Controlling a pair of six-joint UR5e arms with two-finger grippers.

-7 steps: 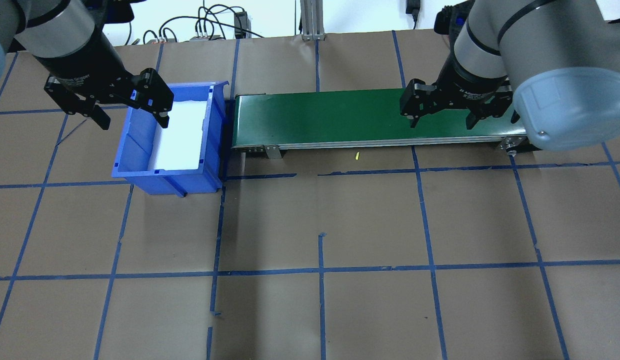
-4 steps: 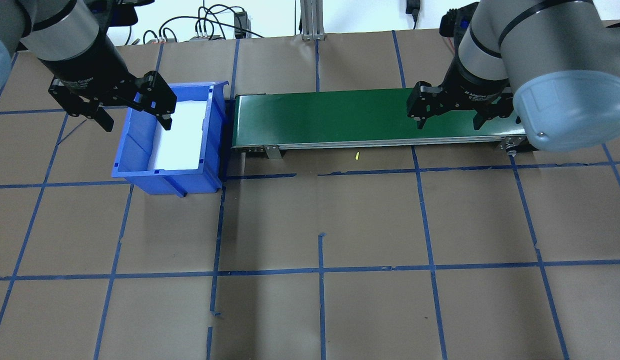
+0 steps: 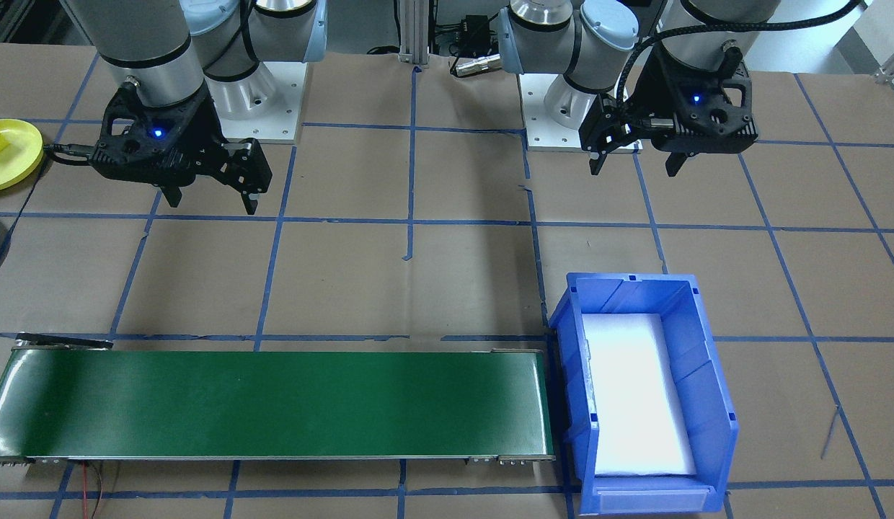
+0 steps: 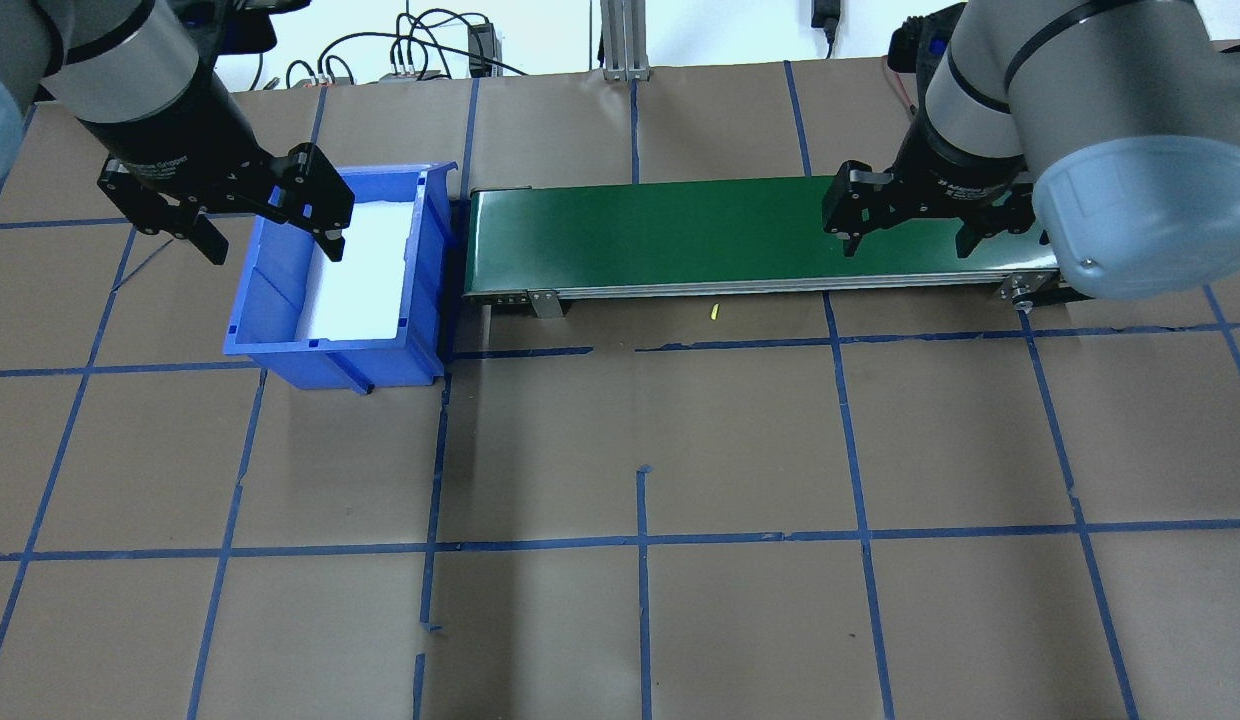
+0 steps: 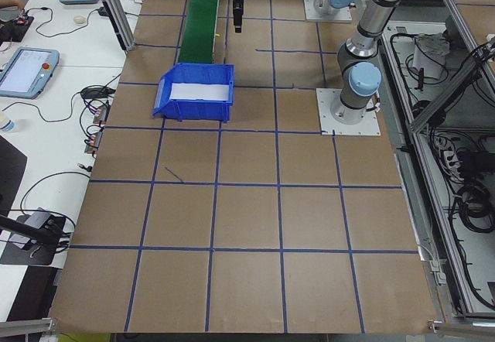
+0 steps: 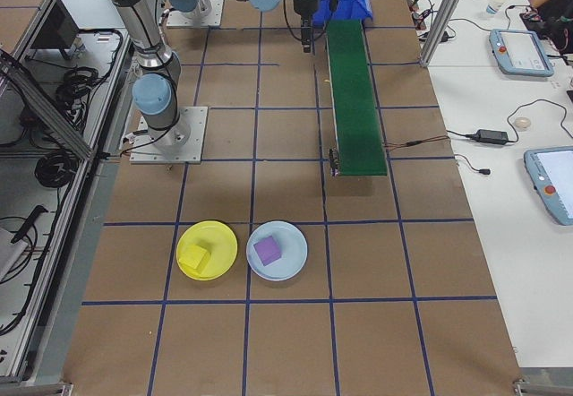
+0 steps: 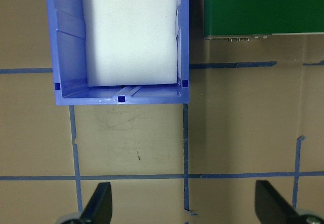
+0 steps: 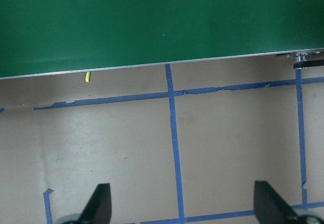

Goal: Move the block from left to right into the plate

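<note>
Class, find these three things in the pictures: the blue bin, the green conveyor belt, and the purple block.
blue bin [image 3: 710, 375], front-facing view, on its side wall.
green conveyor belt [image 4: 680, 235], overhead view, mid belt surface.
purple block [image 6: 267, 250], right side view, on its top face.

— What's on the left wrist feed?

— I see the blue bin [image 7: 119, 93] at upper left, its near wall toward me, a white foam pad [image 7: 131, 31] filling its floor. Just beside it, upper right, sits the end of the green conveyor belt [image 7: 263, 6].

— And the gripper?

— The left gripper [image 7: 183, 206] hangs over the brown table [image 7: 238, 117] with its blue tape lines [image 7: 185, 143]; fingertips [image 7: 98, 203] spread wide, nothing between them.
</note>
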